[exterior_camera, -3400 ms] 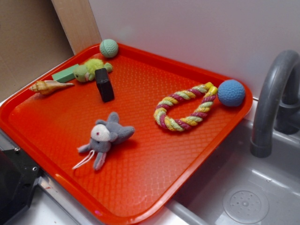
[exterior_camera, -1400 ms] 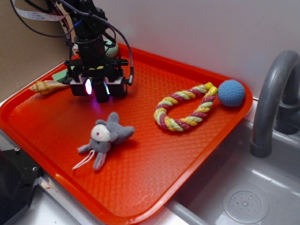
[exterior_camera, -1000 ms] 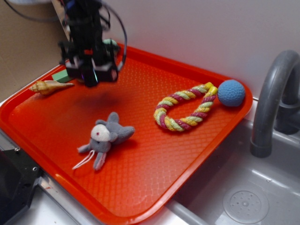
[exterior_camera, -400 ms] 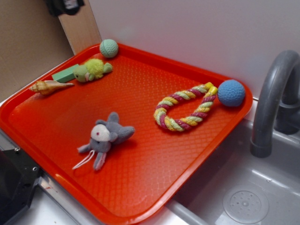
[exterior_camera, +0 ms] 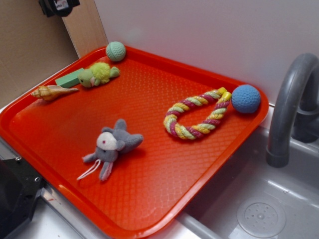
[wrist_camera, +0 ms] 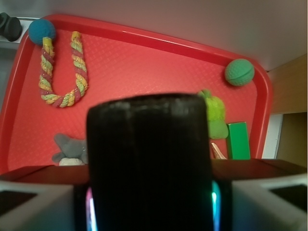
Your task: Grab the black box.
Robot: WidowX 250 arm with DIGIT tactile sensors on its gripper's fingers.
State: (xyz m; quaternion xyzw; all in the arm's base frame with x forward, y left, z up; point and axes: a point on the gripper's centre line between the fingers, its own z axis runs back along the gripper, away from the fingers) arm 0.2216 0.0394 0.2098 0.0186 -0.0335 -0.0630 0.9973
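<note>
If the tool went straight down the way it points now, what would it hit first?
Probably the bare red tray. The tool, shut on the black box, looks down over it; the box hides the exact spot.

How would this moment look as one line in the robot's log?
claw: shut on black box | height: raised above tray | box spot on tray: vacated | toys: on tray

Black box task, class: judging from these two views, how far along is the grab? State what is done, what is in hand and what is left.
Done: the black box is off the orange tray; the exterior view shows only toys there. In hand: the wrist view shows the box filling the gap of the gripper, held high above the tray. Left: nothing of the grab itself appears to remain.
</note>
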